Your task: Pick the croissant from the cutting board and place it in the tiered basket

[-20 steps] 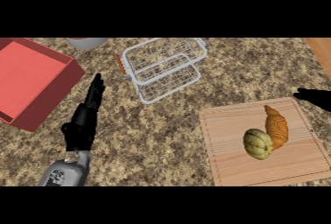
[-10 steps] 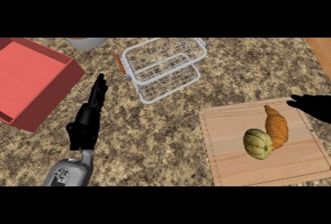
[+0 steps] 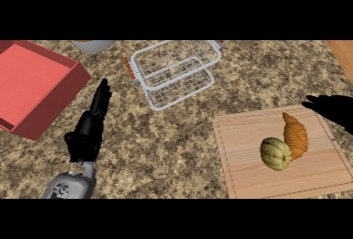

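Note:
An orange-brown croissant [image 3: 296, 135] lies on the wooden cutting board [image 3: 248, 158] at the lower right, touching a round green-yellow squash [image 3: 276, 153]. My right hand [image 3: 333, 108] comes in from the right edge, fingers straight, its tips just above and to the right of the croissant's upper end, holding nothing. The white wire tiered basket [image 3: 175, 72] stands at the upper middle of the counter. My left hand [image 3: 91, 125] rests open on the left side, fingers pointing up, apart from everything.
A red box [image 3: 34, 86] stands at the far left. A grey bowl [image 3: 93, 45] shows at the top edge. A thin orange handle is on the basket's left side. A wooden strip [image 3: 342, 53] runs along the upper right corner.
My right hand has moved leftward and slightly down from the right edge toward the croissant's upper end. The left hand has barely shifted.

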{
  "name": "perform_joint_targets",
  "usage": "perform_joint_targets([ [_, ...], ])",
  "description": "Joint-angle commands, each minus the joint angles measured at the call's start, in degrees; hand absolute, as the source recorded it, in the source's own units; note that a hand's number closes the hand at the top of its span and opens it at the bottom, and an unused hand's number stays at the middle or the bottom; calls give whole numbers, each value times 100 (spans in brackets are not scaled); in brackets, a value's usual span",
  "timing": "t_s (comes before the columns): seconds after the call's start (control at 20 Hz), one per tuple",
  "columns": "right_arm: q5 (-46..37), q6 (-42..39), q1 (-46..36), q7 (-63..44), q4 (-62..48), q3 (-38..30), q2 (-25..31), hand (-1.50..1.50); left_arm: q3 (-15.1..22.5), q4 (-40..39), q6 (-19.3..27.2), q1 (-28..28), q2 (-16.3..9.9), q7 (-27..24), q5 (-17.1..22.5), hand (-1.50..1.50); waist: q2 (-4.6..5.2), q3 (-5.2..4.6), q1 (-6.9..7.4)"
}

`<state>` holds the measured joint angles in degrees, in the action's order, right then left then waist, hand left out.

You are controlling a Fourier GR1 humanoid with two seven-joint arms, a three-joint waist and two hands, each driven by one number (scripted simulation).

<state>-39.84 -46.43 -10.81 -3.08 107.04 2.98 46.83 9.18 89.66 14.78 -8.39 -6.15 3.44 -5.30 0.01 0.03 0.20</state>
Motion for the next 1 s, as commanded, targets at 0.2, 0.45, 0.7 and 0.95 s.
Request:
perform_joint_targets([
  [0.2,-620,250,-115,520,-875,-197,-233,-150,-284,-347,-280,-178,31,-198,68,0,4,-3,-21],
  [0.45,-888,169,125,559,-840,-150,-535,-150,-133,-177,-146,-63,201,-51,-216,0,-2,-3,-23],
  [0.7,-1081,445,-436,1486,-1895,-188,-354,-150,-403,87,-359,-110,17,192,-51,0,6,-2,21],
  [0.95,-1230,539,254,1628,-1410,-382,-615,-150,-256,219,-295,20,216,197,-259,0,-6,-2,-28],
])
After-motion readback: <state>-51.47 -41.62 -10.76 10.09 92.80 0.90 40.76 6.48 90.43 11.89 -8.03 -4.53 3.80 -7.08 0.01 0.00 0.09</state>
